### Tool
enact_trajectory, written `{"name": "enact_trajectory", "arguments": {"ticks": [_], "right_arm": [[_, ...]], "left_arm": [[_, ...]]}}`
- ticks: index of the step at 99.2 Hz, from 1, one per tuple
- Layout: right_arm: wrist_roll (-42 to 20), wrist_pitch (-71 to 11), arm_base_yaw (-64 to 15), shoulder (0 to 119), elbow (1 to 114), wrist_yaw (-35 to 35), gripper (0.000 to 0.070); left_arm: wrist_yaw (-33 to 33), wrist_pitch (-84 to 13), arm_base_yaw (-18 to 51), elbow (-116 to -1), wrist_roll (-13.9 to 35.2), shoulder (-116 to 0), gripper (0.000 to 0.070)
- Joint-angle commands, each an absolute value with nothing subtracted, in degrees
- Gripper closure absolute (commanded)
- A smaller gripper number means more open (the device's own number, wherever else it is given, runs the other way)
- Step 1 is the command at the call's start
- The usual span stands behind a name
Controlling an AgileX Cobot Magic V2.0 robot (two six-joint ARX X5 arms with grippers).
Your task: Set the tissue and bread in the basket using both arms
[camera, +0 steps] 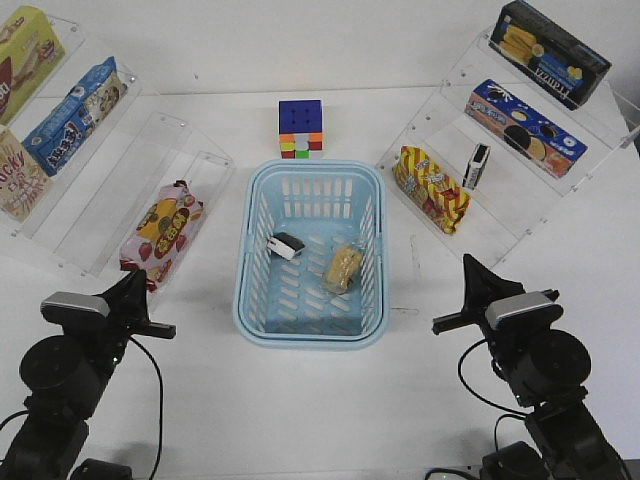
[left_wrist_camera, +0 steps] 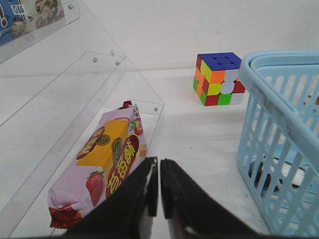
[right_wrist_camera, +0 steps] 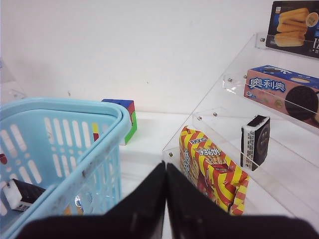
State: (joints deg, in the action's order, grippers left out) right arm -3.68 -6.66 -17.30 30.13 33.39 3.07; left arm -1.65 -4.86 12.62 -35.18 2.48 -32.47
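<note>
- The basket [camera: 310,330] sits mid-tabletop [camera: 310,410], between the two arms
- The tissue [camera: 287,245] lies on the basket floor toward its left wall; the left wrist view also catches it through the slotted wall
- The bread [camera: 343,267] lies just right of the tissue, tilted, near the right wall, and apart from the tissue
- Both task things are thus inside the basket, so I judge the placing done; nothing of the task looks left beyond the arms resting
- The left fingers [left_wrist_camera: 159,186] are clenched together with only a hairline gap and hold nothing; they hover over the tabletop near a pink strawberry bag [camera: 162,235] on the lowest left shelf step
- The right fingers [right_wrist_camera: 165,199] are pressed together too, empty, pointing between the basket wall and a red-yellow striped bag [camera: 431,189]
- In the front view the left gripper [camera: 140,285] and right gripper [camera: 472,272] are each drawn back to their own side, well clear of the basket
- A second small black-and-white pack [camera: 478,166] stands upright on the right shelf [camera: 590,180] behind the striped bag; it looks like another tissue pack, still on the shelf
- A colour cube [camera: 301,129] sits beyond the basket, untouched
- Cookie boxes fill the upper shelves on both sides, none near the fingers
</note>
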Motion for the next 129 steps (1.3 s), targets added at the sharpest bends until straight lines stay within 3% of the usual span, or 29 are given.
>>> {"name": "enact_trajectory", "arguments": {"ticks": [1, 14, 30, 55, 79, 129], "right_arm": [[-3.33, -6.04, -17.61, 30.39, 34.06, 3.05, 0.0699], [-3.33, -6.04, -17.61, 30.41, 34.06, 3.05, 0.0699], [-3.33, -6.04, -17.61, 30.41, 34.06, 3.05, 0.0699], [-3.33, -6.04, -17.61, 30.41, 34.06, 3.05, 0.0699], [-3.33, -6.04, -17.61, 30.41, 34.06, 3.05, 0.0699], [-3.33, -6.02, -17.61, 30.37, 34.06, 3.05, 0.0699]], "left_arm": [[-1.72, -4.21, 12.75, -36.16, 2.61, -31.88, 0.0699], [-1.76, -4.78, 12.69, -36.14, 2.48, -29.58, 0.0699], [-2.20, -0.86, 9.17, -29.15, -2.39, -23.38, 0.0699], [-2.15, 4.40, 2.22, -11.97, -0.34, -10.11, 0.0699], [-2.15, 4.36, 1.72, -2.81, 0.93, -0.03, 0.0699], [-1.91, 2.74, 1.74, -0.80, 1.32, -0.23, 0.0699]]}}
